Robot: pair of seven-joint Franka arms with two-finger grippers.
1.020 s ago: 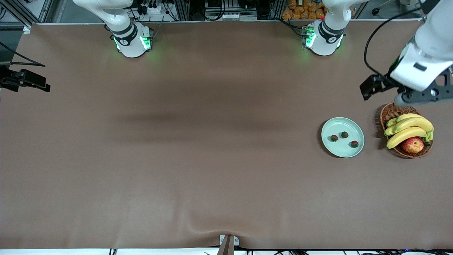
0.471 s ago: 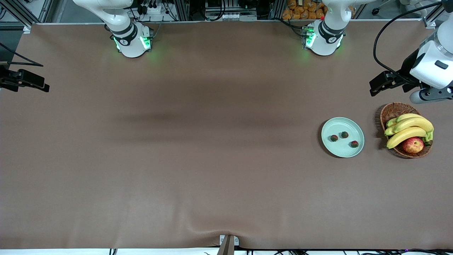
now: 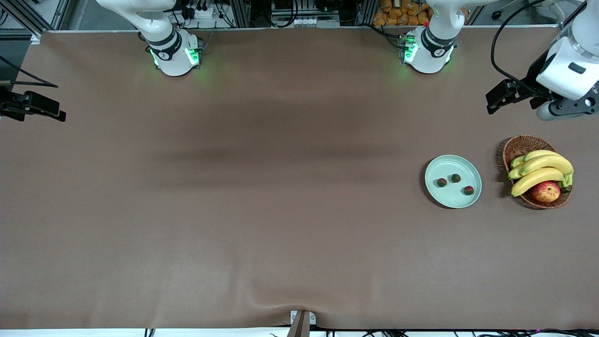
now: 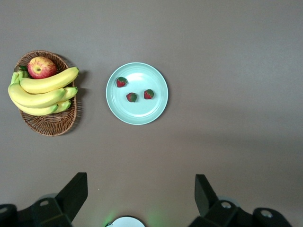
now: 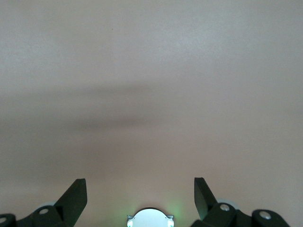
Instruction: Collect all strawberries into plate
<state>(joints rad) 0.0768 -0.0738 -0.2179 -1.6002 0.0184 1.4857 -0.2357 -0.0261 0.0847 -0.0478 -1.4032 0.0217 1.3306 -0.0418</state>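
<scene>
On plate (image 3: 453,164): 3 strawberries (image 3: 455,178), apart. Basket (image 3: 519,146) beside, at plate's 3 o'clock. L gripper (image 4: 141,198) wide, empty, high over table. R gripper (image 5: 140,198) wide, empty, waits.

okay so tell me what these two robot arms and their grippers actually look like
Both arms are glossy white with rounded joints, black rings and green lights at their bases. The left gripper and the right gripper have matte black, wedge-shaped fingers on dark mounts with silver screws. The left arm's wrist carries a black camera bracket and a looping black cable.
</scene>
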